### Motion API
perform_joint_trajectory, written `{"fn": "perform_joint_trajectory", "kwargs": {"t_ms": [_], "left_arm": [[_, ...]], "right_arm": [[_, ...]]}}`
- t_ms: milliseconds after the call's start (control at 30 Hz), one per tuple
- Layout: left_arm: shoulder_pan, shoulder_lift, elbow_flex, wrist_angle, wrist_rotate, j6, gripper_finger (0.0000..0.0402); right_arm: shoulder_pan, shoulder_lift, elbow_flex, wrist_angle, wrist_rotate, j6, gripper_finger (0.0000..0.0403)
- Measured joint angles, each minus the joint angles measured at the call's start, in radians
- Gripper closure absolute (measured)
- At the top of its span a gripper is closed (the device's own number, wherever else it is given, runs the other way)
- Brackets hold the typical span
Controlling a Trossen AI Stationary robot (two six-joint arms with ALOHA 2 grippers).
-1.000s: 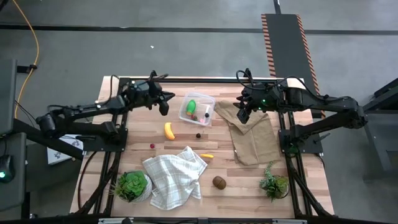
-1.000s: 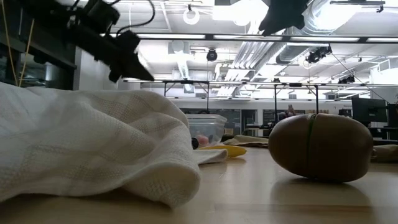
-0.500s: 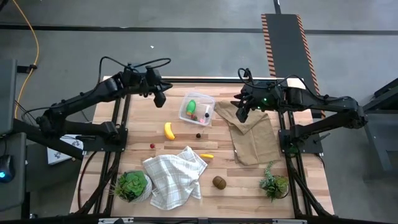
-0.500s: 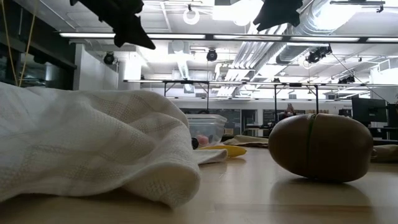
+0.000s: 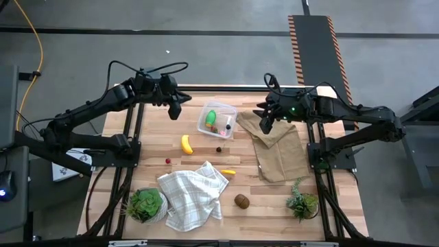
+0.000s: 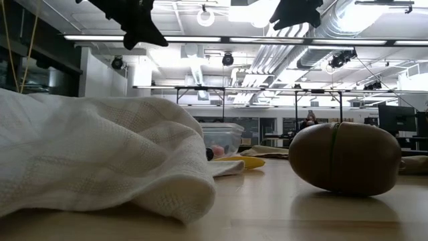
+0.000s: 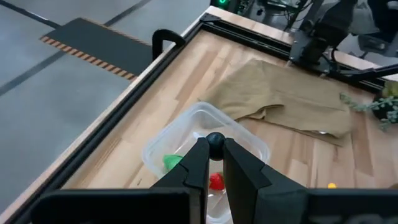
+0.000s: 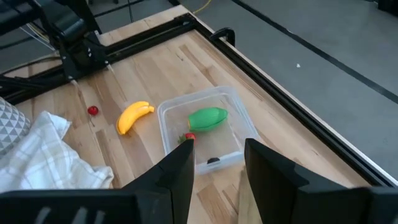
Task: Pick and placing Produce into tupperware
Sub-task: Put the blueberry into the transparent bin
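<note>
Wooden slatted surface (image 5: 206,161) | left jaws (image 5: 175,110) lifted back from clear square tupperware (image 5: 217,121), shut, empty | right jaws (image 5: 264,125) parted, empty | yellow banana (image 5: 186,143), brown kiwi (image 5: 241,200) still out
</note>
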Motion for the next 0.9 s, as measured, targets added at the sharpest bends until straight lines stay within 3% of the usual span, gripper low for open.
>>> {"fn": "perform_joint_trajectory", "kwargs": {"t_ms": [600, 900], "left_arm": [[-0.012, 0.040, 0.001, -0.009, 0.106, -0.023, 0.0374], [-0.088, 0.145, 0.027, 0.058, 0.083, -0.023, 0.0374]], "right_arm": [[0.000, 0.000, 0.000, 0.013, 0.000, 0.017, 0.0269], [0.000, 0.000, 0.000, 0.013, 0.000, 0.017, 0.0269]]}}
